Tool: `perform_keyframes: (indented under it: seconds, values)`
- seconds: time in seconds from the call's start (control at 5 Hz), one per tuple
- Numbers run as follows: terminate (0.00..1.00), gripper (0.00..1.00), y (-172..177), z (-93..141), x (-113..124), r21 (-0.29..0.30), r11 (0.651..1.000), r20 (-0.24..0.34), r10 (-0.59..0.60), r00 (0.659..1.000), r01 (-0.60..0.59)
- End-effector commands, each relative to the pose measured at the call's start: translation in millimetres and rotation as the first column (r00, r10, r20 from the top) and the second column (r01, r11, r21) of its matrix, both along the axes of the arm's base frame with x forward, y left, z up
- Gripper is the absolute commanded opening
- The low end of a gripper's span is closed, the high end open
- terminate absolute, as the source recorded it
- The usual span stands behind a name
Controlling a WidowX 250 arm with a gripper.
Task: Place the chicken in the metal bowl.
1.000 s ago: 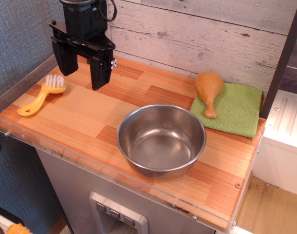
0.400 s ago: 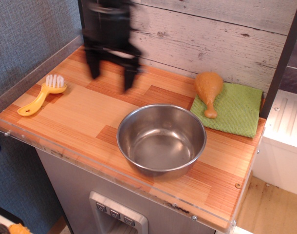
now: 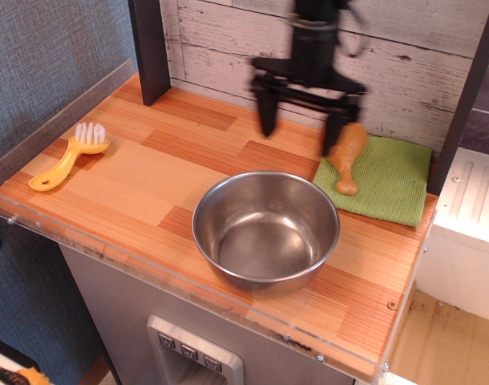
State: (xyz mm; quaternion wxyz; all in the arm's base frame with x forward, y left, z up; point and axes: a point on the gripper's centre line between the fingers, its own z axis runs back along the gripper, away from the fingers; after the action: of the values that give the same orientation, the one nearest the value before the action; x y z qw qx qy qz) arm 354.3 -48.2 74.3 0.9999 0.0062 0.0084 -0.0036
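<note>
The chicken, an orange-tan toy drumstick, lies on a green cloth at the back right, fat end toward the wall and bone end toward the front. The metal bowl stands empty near the counter's front edge. My gripper is black, blurred by motion, and hangs open above the back of the counter, just left of the chicken. Its right finger overlaps the drumstick's fat end in the view. It holds nothing.
A yellow-handled brush with white bristles lies at the far left. A dark post stands at the back left and another at the right. A clear plastic lip runs along the counter's front edge.
The gripper has swept right along the back of the counter, from above the brush side to beside the chicken, still open. The bowl, chicken and brush have not moved.
</note>
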Motion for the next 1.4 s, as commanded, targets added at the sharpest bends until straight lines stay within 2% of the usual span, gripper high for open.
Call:
perform_keyframes:
  seconds: [0.0, 0.4, 0.6, 0.8, 1.2]
  values:
    - [0.0, 1.0, -14.3, -7.4, 22.3, -0.013, 0.967, 0.091, 0.254, 0.963, -0.254]
    - [0.0, 1.0, -4.8, -38.1, 22.9, 0.039, 0.979, 0.065, 0.196, 0.979, -0.199]
    - [0.0, 1.0, -2.5, -46.7, 24.8, 0.046, 0.981, 0.051, 0.184, 0.982, -0.187]
    - [0.0, 0.0, -6.4, -50.8, 25.3, 0.046, 0.986, 0.04, 0.159, 0.986, -0.161]
    - [0.0, 0.0, -13.6, -41.4, 21.7, 0.01, 0.991, 0.041, 0.132, 0.99, -0.132]
